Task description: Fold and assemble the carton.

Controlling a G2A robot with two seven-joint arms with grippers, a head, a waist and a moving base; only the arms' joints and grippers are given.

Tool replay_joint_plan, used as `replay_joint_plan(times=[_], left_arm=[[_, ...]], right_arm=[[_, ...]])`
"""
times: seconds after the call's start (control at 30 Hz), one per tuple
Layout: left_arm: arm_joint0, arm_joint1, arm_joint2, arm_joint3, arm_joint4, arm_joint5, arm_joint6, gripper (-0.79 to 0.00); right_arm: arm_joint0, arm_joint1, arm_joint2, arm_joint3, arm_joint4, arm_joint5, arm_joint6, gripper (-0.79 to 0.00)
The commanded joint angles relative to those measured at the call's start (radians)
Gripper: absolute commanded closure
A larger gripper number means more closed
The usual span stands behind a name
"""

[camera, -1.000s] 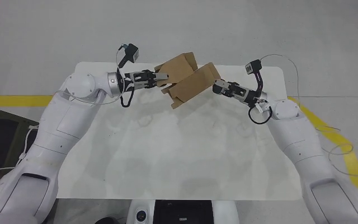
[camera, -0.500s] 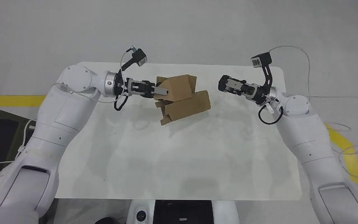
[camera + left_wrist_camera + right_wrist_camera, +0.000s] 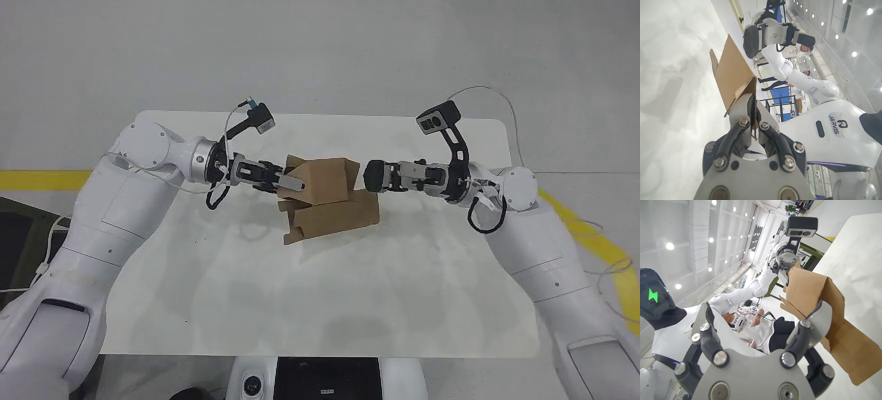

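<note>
Amid wide tabletop (image 3: pixel 300 300), one carton (image 3: pixel 325 195) edge is pinched by the left end effector (image 3: pixel 296 186); the right end effector (image 3: pixel 366 176) is spread open beside the opposite edge.

Carton: The brown corrugated cardboard carton (image 3: pixel 325 195) (image 3: pixel 732 75) (image 3: pixel 806 289) has come down from the far edge of the white table (image 3: pixel 300 290) toward its middle over the past second. Its long lower panel has swung from a steep slant to nearly level.
Left gripper: The left gripper (image 3: pixel 290 186) (image 3: pixel 752 102) has carried its flap inward and toward the robot, its arm now stretched further across the table.
Right gripper: The right gripper (image 3: pixel 366 176) (image 3: pixel 762 309), at the carton's right end a second ago and pulled clear half a second ago, is back at the carton's right side, fingers spread.
</note>
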Motion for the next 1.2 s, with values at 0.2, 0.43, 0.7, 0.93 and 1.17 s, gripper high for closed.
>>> replay_joint_plan(times=[0.2, 0.43, 0.7, 0.93, 1.17], left_arm=[[0.006, 0.003, 0.002, -0.016, -0.041, 0.020, -0.020, 0.000], [0.005, 0.006, -0.005, -0.020, -0.056, 0.027, -0.027, 0.000], [0.009, 0.008, -0.009, -0.028, -0.065, 0.032, -0.032, 0.000], [0.016, 0.010, -0.009, -0.041, -0.064, 0.040, -0.040, 0.000], [0.025, 0.013, -0.010, -0.054, -0.064, 0.045, -0.045, 0.000]], right_arm=[[-0.009, -0.018, -0.010, -0.019, 0.013, 0.038, 0.038, -0.785], [-0.010, -0.032, -0.007, -0.003, 0.005, 0.057, 0.057, -0.785], [-0.016, -0.054, -0.011, 0.020, 0.022, 0.069, 0.069, -0.785], [-0.019, -0.076, -0.006, 0.044, 0.027, 0.068, 0.068, -0.785], [-0.023, -0.097, 0.007, 0.058, 0.035, 0.090, 0.090, -0.785]])
